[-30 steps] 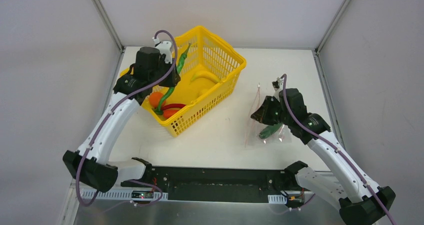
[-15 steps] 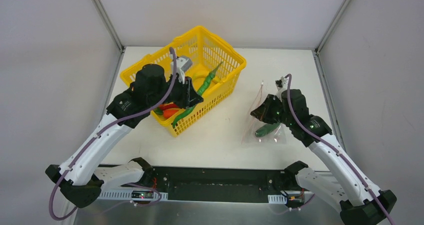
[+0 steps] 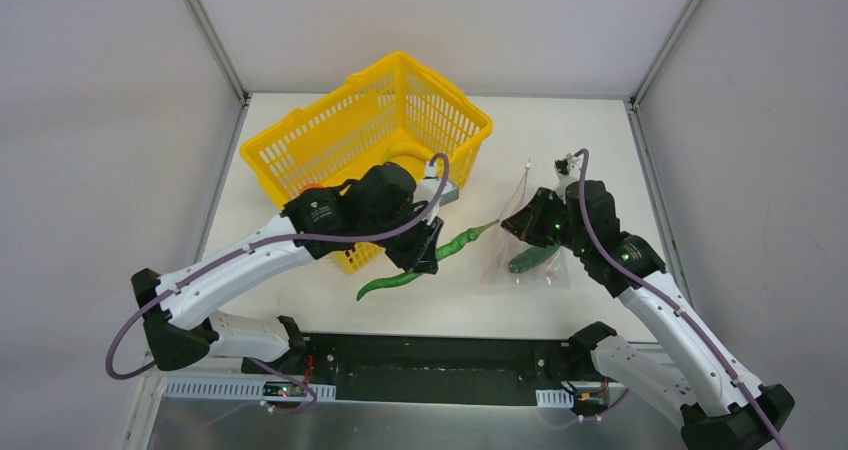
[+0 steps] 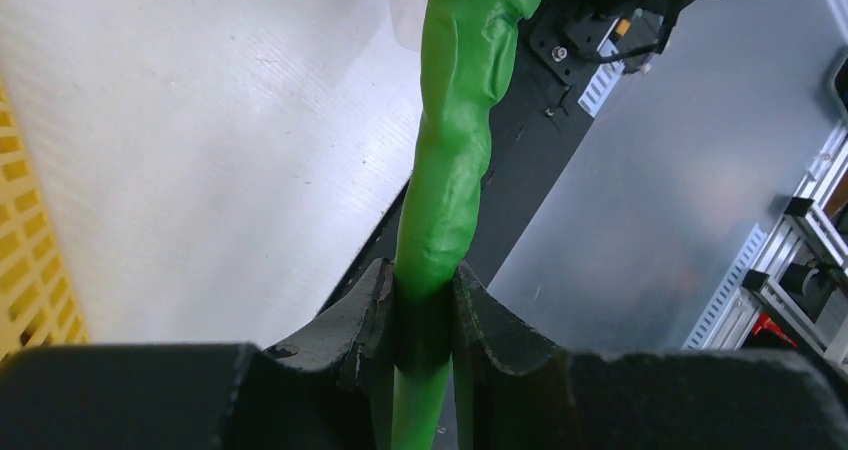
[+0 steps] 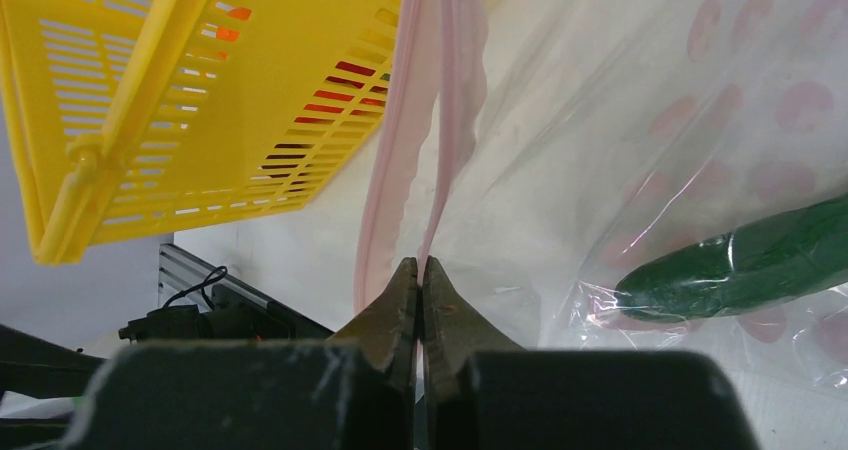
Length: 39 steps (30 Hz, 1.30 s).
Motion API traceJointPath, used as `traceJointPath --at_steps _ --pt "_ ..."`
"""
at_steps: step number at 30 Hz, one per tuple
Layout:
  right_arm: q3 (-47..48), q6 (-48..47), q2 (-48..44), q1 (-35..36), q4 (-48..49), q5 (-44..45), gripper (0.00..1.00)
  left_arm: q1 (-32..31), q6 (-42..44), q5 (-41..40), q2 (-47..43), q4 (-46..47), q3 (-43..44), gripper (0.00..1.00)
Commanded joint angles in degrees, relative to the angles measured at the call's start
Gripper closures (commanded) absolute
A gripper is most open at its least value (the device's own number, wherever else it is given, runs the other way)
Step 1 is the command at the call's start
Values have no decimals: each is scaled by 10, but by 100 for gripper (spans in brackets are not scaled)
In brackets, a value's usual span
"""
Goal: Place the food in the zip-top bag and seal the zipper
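My left gripper (image 3: 425, 257) is shut on a long light-green pepper (image 3: 462, 240) and holds it above the table between the basket and the bag. The pepper's stem end points at the bag's mouth. In the left wrist view the pepper (image 4: 465, 120) is clamped between my fingers (image 4: 425, 310). My right gripper (image 3: 513, 228) is shut on one pink zipper strip (image 5: 443, 120) of the clear dotted zip-top bag (image 3: 545, 270) and holds that edge lifted, so the mouth gapes. A dark green cucumber (image 3: 533, 260) lies inside the bag and also shows in the right wrist view (image 5: 740, 260).
The yellow basket (image 3: 400, 70) stands at the back left and shows in the right wrist view (image 5: 200, 100). It holds a yellow fruit (image 3: 405, 152) and an orange one (image 3: 312, 186), mostly hidden by my left arm. The black base rail (image 3: 430, 355) runs along the near edge.
My left gripper has carried the light-green pepper out of the basket and rightward to the bag's mouth. My right gripper has kept its hold on the zipper edge and hardly moved.
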Motion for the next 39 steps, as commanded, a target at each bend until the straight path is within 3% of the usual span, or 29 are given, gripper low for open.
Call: traceJointPath --at_steps 1,13,27,39 --pt "-9 10 -15 -1 32 6 99 -31 -34 -31 46 -14 26 100" --pt "-6 5 -26 -1 26 8 99 -50 -46 -89 155 -61 92 100" --pt "0 0 -29 -1 15 10 99 -50 -50 -128 172 -92 118 100" --pt "17 1 -14 8 0 16 100 -50 -40 -170 276 -178 250 100"
